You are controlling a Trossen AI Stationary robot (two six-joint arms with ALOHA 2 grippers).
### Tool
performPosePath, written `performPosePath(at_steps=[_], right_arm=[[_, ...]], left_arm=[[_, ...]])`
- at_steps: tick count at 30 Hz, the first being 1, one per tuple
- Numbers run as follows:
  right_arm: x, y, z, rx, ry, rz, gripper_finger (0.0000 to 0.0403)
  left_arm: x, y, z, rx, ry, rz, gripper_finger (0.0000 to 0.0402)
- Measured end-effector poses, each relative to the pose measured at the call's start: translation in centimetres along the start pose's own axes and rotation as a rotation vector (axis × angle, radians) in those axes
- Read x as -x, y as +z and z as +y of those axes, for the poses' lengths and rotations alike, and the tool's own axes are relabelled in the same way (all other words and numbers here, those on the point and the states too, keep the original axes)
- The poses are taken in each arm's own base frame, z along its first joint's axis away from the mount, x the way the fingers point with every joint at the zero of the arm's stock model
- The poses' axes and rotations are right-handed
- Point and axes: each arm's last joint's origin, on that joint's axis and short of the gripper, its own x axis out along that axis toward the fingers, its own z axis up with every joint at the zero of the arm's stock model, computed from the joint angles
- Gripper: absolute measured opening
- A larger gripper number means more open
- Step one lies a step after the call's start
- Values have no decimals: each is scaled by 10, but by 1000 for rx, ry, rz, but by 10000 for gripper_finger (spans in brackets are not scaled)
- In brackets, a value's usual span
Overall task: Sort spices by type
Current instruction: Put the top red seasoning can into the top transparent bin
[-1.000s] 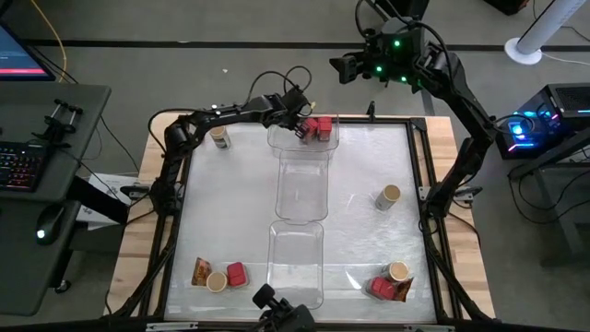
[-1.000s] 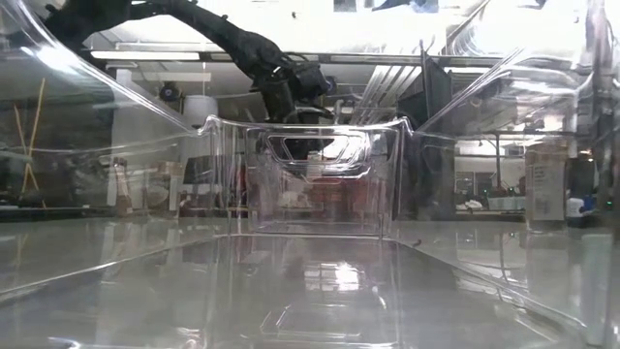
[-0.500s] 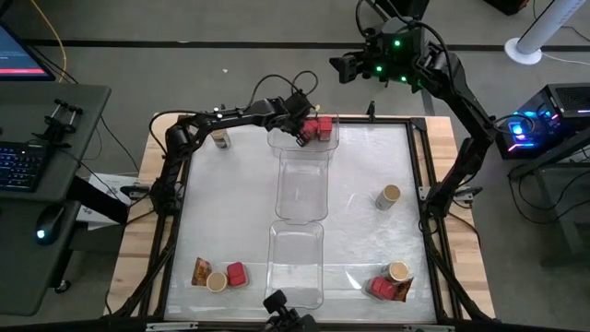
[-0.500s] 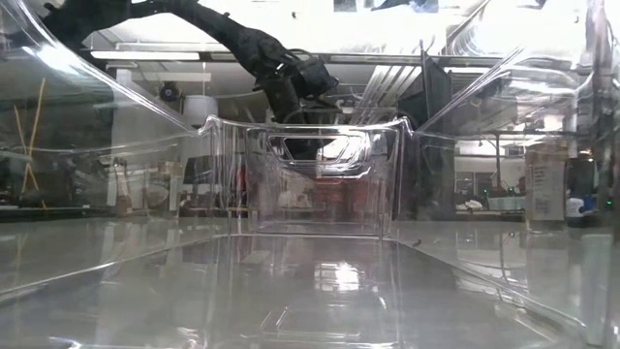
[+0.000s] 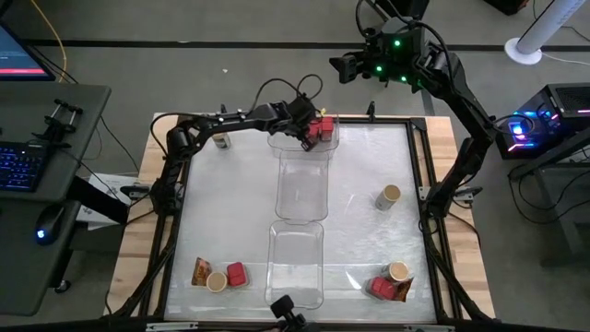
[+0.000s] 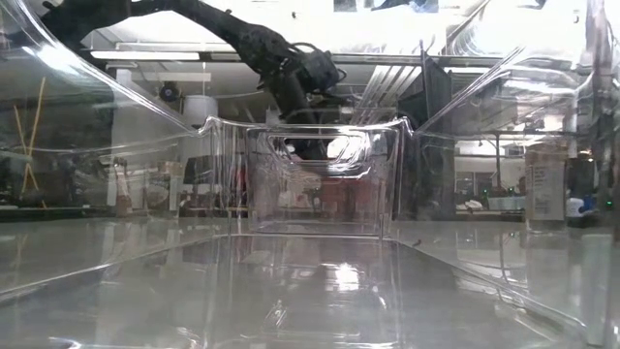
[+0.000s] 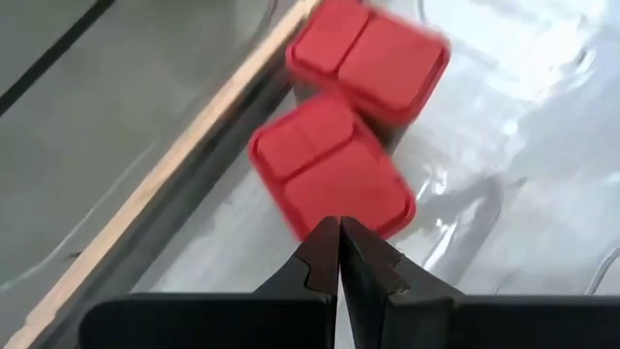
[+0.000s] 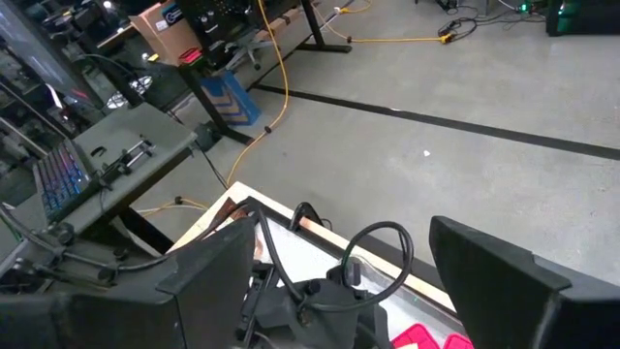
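Since a second ago my left gripper [image 7: 339, 254] had slid further over the far tray [image 5: 304, 140], fingers pressed together, empty, beside two red boxes [image 7: 331, 163]; I judged the next step was fetching another red box [image 5: 236, 273] near the front.

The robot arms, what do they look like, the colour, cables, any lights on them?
Both arms are dark, near-black jointed links. The left arm carries loose black cables looping above its wrist, and its gripper has two slim black fingers. The right arm has green lights glowing near its wrist, and its gripper has broad, flat black fingers.
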Motion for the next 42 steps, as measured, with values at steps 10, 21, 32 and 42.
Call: performPosePath(at_steps=[10, 21, 32, 42], right_arm=[[0, 0, 0, 1, 0, 3, 307], [0, -1, 0, 9, -1, 7, 307], [0, 0, 0, 0, -6, -3, 307], [0, 0, 0, -1, -8, -3, 307]], left_arm=[[26, 10, 3, -88, -93, -54, 0], [21, 0, 14, -149, -275, 51, 0], [16, 2, 11, 41, -217, 61, 0], [41, 1, -23, 27, -240, 67, 0]])
